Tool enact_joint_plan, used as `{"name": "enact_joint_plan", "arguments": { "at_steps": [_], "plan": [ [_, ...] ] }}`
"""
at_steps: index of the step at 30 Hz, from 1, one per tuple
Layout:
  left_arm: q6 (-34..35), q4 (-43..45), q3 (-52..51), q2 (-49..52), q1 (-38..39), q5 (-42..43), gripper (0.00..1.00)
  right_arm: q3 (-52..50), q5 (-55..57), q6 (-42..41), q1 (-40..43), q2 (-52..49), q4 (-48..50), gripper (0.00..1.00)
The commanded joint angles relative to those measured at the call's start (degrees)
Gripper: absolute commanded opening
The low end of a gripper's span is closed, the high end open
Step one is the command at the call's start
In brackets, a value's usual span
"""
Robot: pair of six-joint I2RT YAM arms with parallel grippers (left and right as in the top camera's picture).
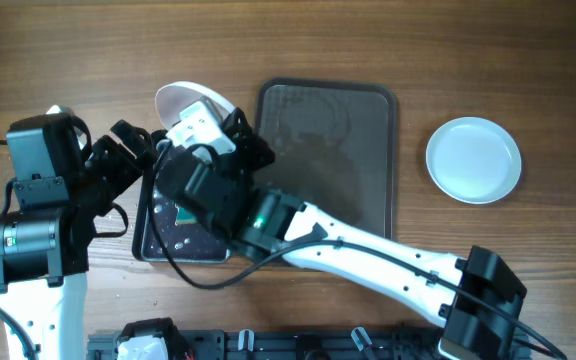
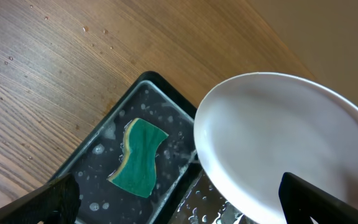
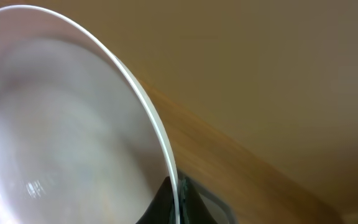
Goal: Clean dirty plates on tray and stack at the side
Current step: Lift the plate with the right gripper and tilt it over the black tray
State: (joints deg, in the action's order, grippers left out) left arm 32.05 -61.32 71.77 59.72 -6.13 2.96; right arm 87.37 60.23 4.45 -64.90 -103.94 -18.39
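Overhead view is showing the right arm reaching across, and its tool (image 3: 176,202) is pinching the rim of a white plate (image 1: 181,100), holding it tilted above the small black tray (image 1: 158,240), at about 9 o'clock from the big tray (image 1: 368,190). The left tool (image 1: 138,145) is standing wide open beside it, gripping nothing. From the left wrist the plate's face is looking plain white, so I'd judge the wiping done. The next move is calling for a handover of the plate to the open left tool. The big tray is holding nothing, while the small one is holding a green sponge (image 2: 138,155) and water beads.
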Motion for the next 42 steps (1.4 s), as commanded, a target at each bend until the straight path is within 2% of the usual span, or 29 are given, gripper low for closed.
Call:
{"name": "enact_joint_plan", "arguments": {
  "at_steps": [1,42],
  "plan": [
    [-0.26,0.11,0.94,-0.26,-0.37,0.44,1.0,0.87,4.61,0.57,-1.92,1.42,0.37,0.04],
    [-0.26,0.11,0.94,-0.26,-0.37,0.44,1.0,0.85,4.94,0.07,-1.51,1.4,1.36,0.04]
  ]
}}
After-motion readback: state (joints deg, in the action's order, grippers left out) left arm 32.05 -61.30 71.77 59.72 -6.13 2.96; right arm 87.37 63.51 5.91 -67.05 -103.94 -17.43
